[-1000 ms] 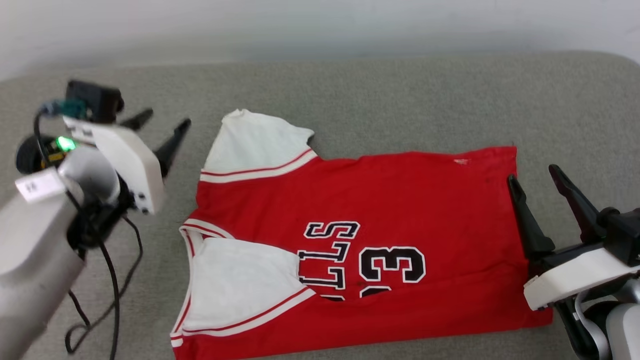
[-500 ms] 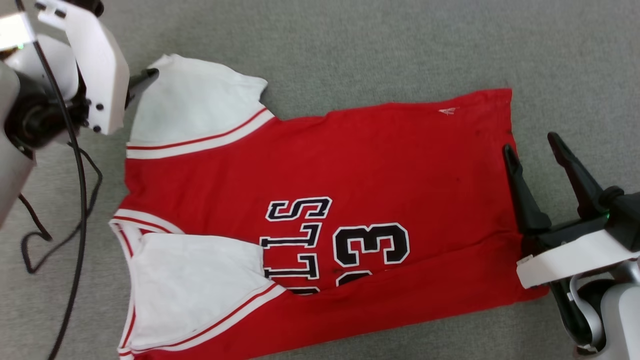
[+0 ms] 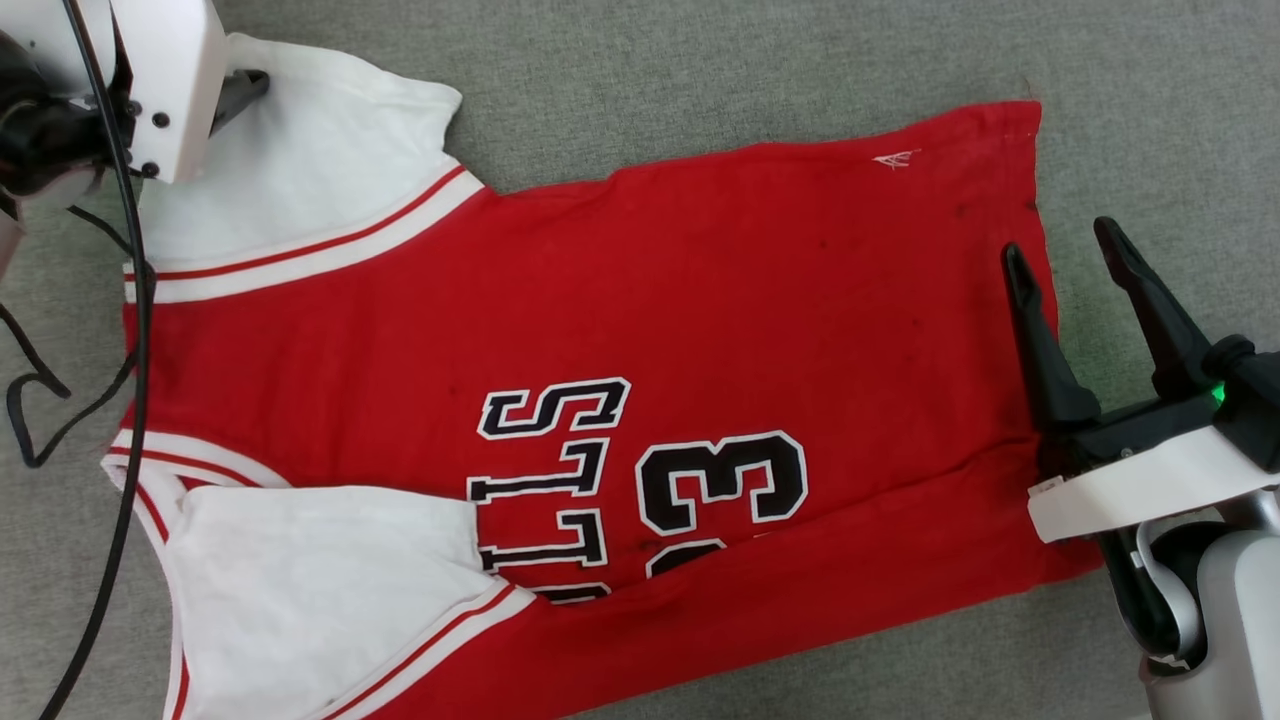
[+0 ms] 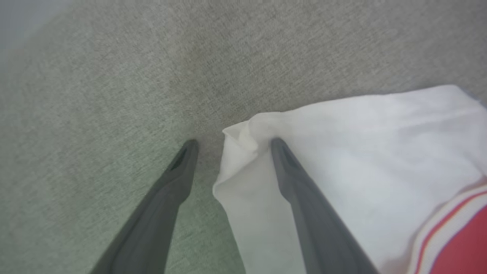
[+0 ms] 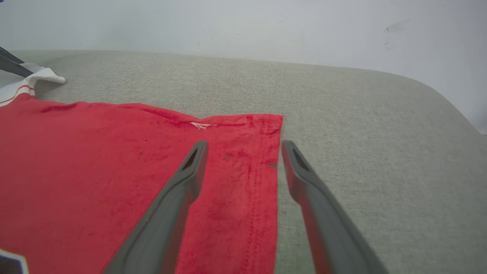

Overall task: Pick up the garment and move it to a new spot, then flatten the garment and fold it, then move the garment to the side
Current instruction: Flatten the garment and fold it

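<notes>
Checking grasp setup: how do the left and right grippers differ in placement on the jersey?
The left gripper straddles a curled white sleeve corner; the right gripper straddles the flat red hem edge. The left sits at the jersey's far corner, the right partway along its side. Both are open, holding nothing.

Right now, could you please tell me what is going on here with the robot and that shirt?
A two-armed robot is working on a red jersey-style T-shirt with white sleeves, spread on a grey fabric surface. One sleeve lies folded over the lettering. The left end effector is open around the other sleeve's corner; the right end effector is open astride the hem edge. Nothing is gripped yet.
</notes>
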### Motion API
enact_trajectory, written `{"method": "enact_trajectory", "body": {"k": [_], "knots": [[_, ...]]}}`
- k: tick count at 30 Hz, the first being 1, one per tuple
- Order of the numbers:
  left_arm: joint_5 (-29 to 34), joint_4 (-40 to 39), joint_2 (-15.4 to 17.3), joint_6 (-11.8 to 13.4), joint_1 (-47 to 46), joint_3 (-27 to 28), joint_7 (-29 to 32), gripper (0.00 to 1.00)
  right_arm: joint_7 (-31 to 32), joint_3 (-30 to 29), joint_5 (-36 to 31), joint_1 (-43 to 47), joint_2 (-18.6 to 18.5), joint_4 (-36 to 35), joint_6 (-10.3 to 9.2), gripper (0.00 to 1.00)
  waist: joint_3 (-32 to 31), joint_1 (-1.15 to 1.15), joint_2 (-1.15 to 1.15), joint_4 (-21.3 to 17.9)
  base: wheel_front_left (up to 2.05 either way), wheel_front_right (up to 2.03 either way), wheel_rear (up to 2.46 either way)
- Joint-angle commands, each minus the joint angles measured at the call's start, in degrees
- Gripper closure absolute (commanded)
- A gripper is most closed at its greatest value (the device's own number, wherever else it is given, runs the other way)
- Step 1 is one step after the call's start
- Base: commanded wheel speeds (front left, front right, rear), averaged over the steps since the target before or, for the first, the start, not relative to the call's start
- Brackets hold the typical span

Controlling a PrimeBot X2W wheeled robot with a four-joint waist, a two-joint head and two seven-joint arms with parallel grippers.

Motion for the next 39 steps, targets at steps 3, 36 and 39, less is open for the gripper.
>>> {"method": "enact_trajectory", "body": {"k": [3,36,39], "knots": [[0.24,1.13,-0.41,-0.34,2.22,-2.02,0.52,0.0,-0.37,-0.01,0.54,-0.8,-0.1,0.36,-0.05,0.0,0.3,0.0,0.0,-0.41,0.0,0.0,0.0],[1.08,-10.05,-4.0,-1.35,2.9,-8.88,-17.49,1.0,50.01,11.36,21.98,-23.23,-27.3,12.74,-0.05,0.0,-8.6,0.0,0.0,11.44,0.0,0.0,0.0],[1.03,-11.0,-4.23,-1.35,2.07,-9.47,-18.11,1.0,51.69,14.22,20.74,-25.93,-28.26,15.83,-0.05,0.0,-7.68,0.0,0.0,12.29,0.0,0.0,0.0]]}}
